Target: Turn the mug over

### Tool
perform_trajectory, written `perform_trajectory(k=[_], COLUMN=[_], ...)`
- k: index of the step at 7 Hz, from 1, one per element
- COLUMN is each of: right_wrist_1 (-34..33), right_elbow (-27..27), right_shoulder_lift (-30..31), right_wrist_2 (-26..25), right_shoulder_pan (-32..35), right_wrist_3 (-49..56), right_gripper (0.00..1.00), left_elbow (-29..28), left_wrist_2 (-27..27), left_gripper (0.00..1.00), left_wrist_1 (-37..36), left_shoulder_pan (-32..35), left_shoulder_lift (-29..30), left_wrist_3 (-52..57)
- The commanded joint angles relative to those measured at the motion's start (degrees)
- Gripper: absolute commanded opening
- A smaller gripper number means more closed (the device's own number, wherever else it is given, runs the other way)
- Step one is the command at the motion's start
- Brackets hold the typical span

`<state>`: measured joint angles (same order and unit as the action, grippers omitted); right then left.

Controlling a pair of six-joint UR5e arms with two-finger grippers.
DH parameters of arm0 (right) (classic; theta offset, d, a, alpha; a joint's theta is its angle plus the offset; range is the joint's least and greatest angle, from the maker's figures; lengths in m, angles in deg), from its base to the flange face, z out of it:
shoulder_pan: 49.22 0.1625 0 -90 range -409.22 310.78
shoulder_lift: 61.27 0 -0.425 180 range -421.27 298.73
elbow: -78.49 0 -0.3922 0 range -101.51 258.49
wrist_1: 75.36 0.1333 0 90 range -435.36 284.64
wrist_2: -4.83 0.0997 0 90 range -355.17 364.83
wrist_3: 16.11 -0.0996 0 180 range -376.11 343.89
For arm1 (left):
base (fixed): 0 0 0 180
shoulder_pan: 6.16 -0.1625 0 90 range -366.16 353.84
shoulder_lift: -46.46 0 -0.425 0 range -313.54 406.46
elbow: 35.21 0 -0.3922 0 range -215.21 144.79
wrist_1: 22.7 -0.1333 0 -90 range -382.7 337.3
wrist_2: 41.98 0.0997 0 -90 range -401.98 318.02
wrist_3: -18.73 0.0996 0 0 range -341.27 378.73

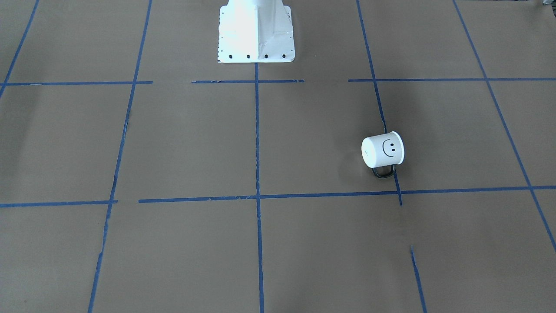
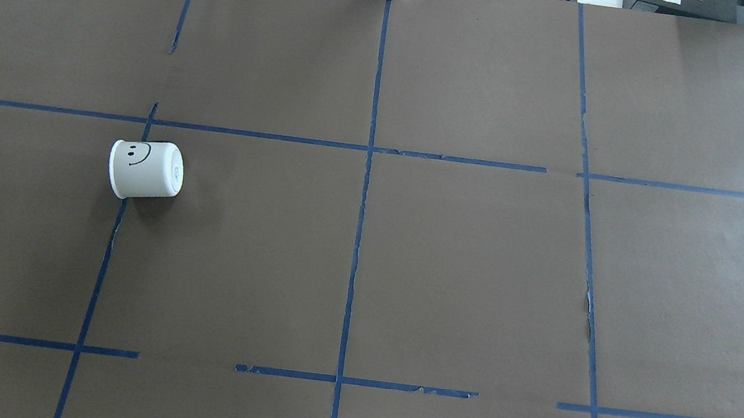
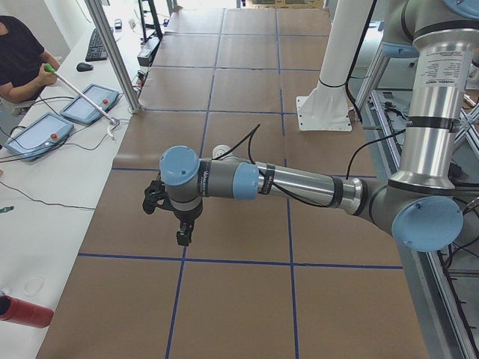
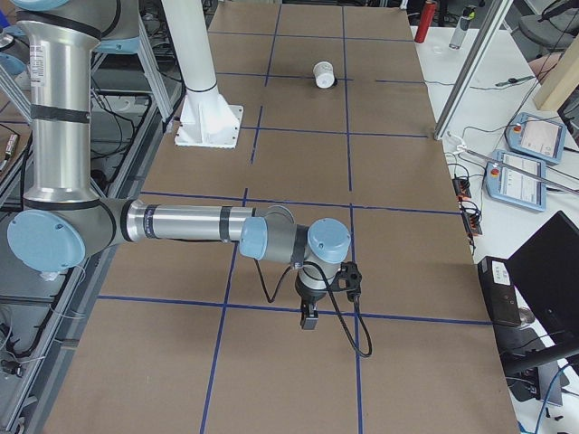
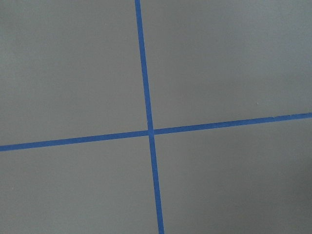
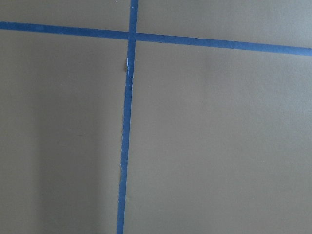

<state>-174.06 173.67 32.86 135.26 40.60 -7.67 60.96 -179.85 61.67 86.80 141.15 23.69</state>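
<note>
The mug is white with a black smiley face and lies on its side on the brown paper. Its base points toward the table's middle and its black loop handle rests on the paper. It also shows in the overhead view on the left half, and far off in the exterior right view. In the exterior left view the left arm hides most of it. The left gripper and the right gripper show only in the side views, hanging over bare paper away from the mug. I cannot tell whether they are open or shut.
The white robot pedestal stands at the table's robot-side edge. Blue tape lines grid the paper. A metal post, tablets and a seated person are beside the table's far edge. A red bottle lies there.
</note>
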Motion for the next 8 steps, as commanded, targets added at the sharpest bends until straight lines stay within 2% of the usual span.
perform_trajectory(k=[1, 5, 6, 7, 8], right_wrist_1=[0.0, 0.0, 0.0, 0.0, 0.0], right_elbow=[0.0, 0.0, 0.0, 0.0, 0.0], right_shoulder_lift=[0.0, 0.0, 0.0, 0.0, 0.0], right_wrist_2=[0.0, 0.0, 0.0, 0.0, 0.0], right_shoulder_pan=[0.0, 0.0, 0.0, 0.0, 0.0], right_wrist_3=[0.0, 0.0, 0.0, 0.0, 0.0], right_gripper=[1.0, 1.0, 1.0, 1.0, 1.0], left_elbow=[-0.63, -0.63, -1.42, -1.6, -2.56], left_wrist_2=[-0.12, -0.91, -1.09, -2.83, -9.81], left_gripper=[1.0, 1.0, 1.0, 1.0, 1.0], left_wrist_1=[0.09, 0.78, 6.53, 13.73, 17.8], left_shoulder_pan=[-0.06, 0.03, -0.23, -0.58, -3.2], left_shoulder_lift=[-0.47, -2.48, -2.5, -3.19, -3.55], left_wrist_3=[0.04, 0.13, 0.13, -4.74, -13.06])
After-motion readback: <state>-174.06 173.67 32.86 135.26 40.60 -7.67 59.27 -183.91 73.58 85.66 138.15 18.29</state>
